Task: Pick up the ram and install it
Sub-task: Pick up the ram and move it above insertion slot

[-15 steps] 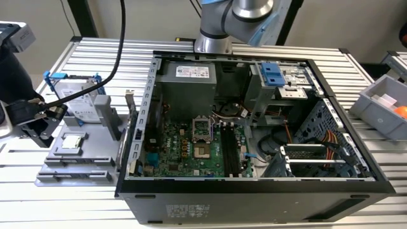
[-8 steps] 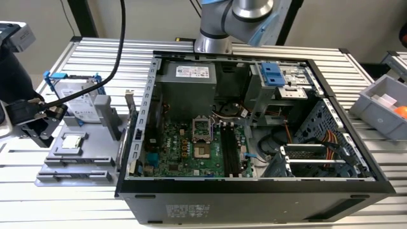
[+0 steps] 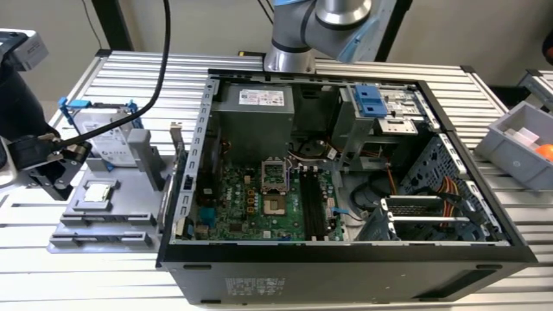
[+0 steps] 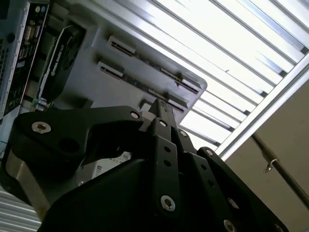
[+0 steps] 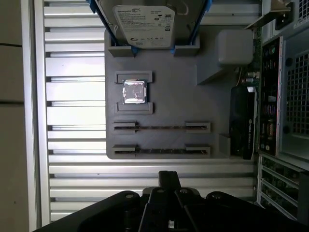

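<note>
Gripper (image 5: 169, 176) hangs with its fingers drawn together and nothing between them, above the slatted table (image 5: 72, 169) just off the edge of the grey holder (image 5: 183, 96). The ram (image 5: 161, 151) is apart from it, standing on edge in the holder slot nearest the gripper, with its middle roughly in line with the fingertips. A second stick (image 5: 161, 127) fills the next slot. Beyond it lie the processor chip (image 5: 134, 92) and the blue-framed hard drive (image 5: 143, 21). The open computer case (image 3: 346, 278) sits at the exterior view's right of the holder.
</note>
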